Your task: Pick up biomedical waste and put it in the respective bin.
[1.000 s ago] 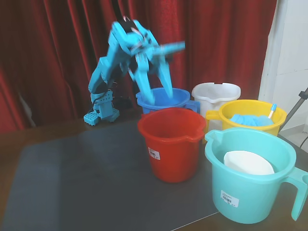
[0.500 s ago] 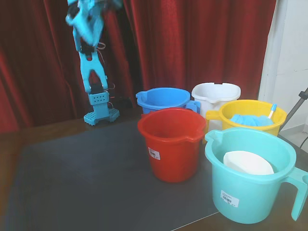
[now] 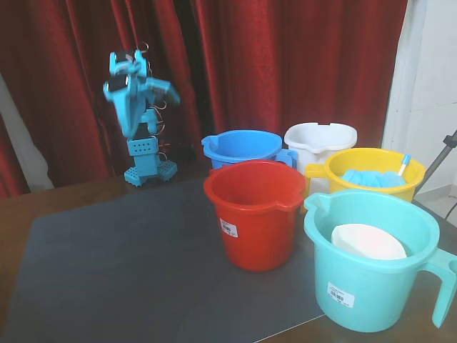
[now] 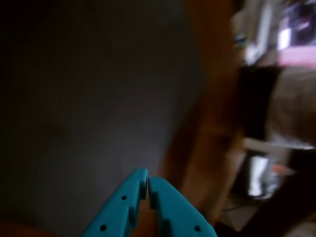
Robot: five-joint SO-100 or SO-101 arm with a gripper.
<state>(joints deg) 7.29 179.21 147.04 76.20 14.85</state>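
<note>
The biomedical waste in view lies in the yellow and turquoise buckets. My turquoise arm is folded up over its base at the back left of the table in the fixed view, and my gripper (image 3: 164,88) is well away from the buckets. In the blurred wrist view the gripper (image 4: 148,180) is shut, tips touching with nothing between them, above the grey mat (image 4: 89,98). The bins are several buckets: blue (image 3: 243,146), white (image 3: 320,139), yellow (image 3: 373,171), red (image 3: 255,211) and turquoise (image 3: 371,264).
The yellow bucket holds a blue cloth (image 3: 371,178) and a small stick. A white disc (image 3: 368,241) lies in the turquoise bucket. The grey mat (image 3: 121,264) covers the brown table in front of the arm. Red curtains hang behind.
The arm has pulled away from above the blue bucket, swung up and back to the left, and folded over its base. Its fingers, spread a second ago, are now shut.
</note>
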